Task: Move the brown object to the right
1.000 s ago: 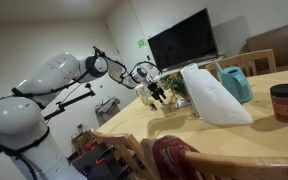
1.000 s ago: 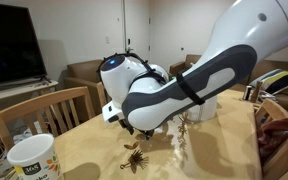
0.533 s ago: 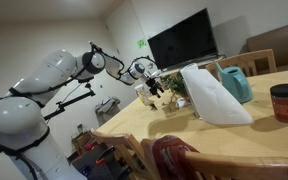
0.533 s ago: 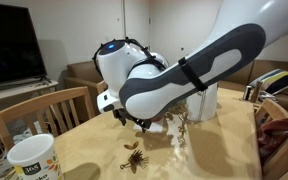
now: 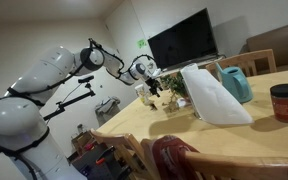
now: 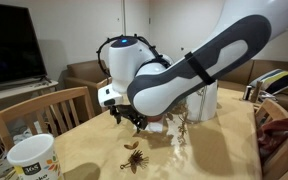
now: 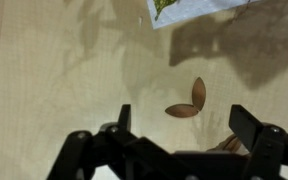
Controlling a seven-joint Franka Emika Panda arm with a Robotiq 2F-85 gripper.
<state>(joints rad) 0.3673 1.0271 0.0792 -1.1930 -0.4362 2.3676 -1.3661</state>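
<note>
the tool (image 7: 181,114) hovers over the pale wooden desk (image 7: 54,70) with its two dark fingers (image 7: 124,116) spread wide and nothing between the pads. the task's thing, a small dark-brown object made of two petal-like lobes (image 7: 189,103), lies flat on the desk in the gap between the fingers, a little toward 12 o'clock in the wrist view and touching neither pad. it rests on its own weight, so the tool is not carrying it. with the jaws centred over it and tilted a little off straight down, the pose would suit either a fresh pinch or a clean lift away; i cannot tell which from this alone. a corner of white printed paper (image 7: 199,8) sits at 12 to 1 o'clock, well apart from the object. in an exterior view the red-brown jar with a dark lid (image 5: 285,102) stands far off at 3 o'clock, clear of the arm's reach path.
</note>
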